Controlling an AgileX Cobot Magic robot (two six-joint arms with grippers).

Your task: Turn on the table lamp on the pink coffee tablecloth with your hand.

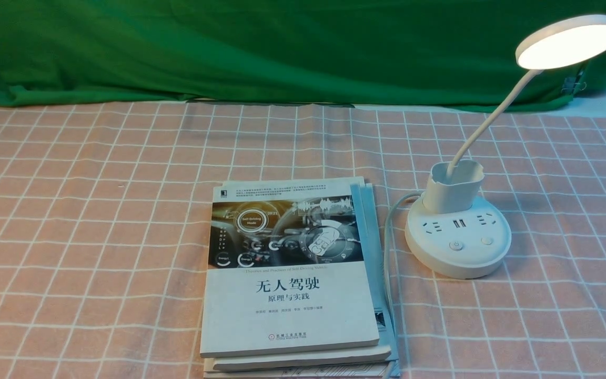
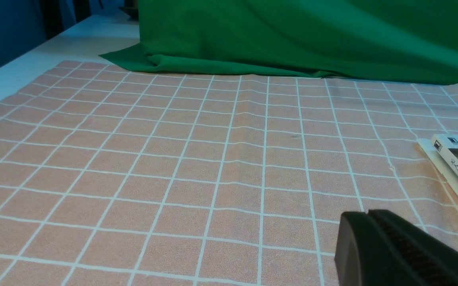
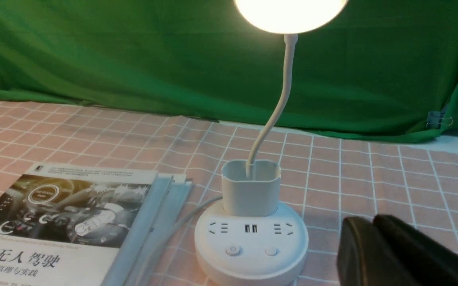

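Observation:
The white table lamp (image 1: 458, 237) stands on the pink coffee tablecloth (image 1: 98, 210) at the right. Its round disc head (image 1: 568, 41) glows. It also shows in the right wrist view (image 3: 251, 242), with two buttons (image 3: 233, 250) on the base. My right gripper (image 3: 372, 221) is shut and empty, apart from the base, beside its right-hand side. My left gripper (image 2: 368, 213) is shut and empty over bare cloth (image 2: 173, 159), left of the books. Neither gripper shows in the front view.
A stack of books (image 1: 292, 273) lies left of the lamp, with the lamp's white cable (image 1: 390, 247) running along its right side. A green backdrop cloth (image 1: 282, 47) hangs at the back. The books' corner shows in the left wrist view (image 2: 457, 159).

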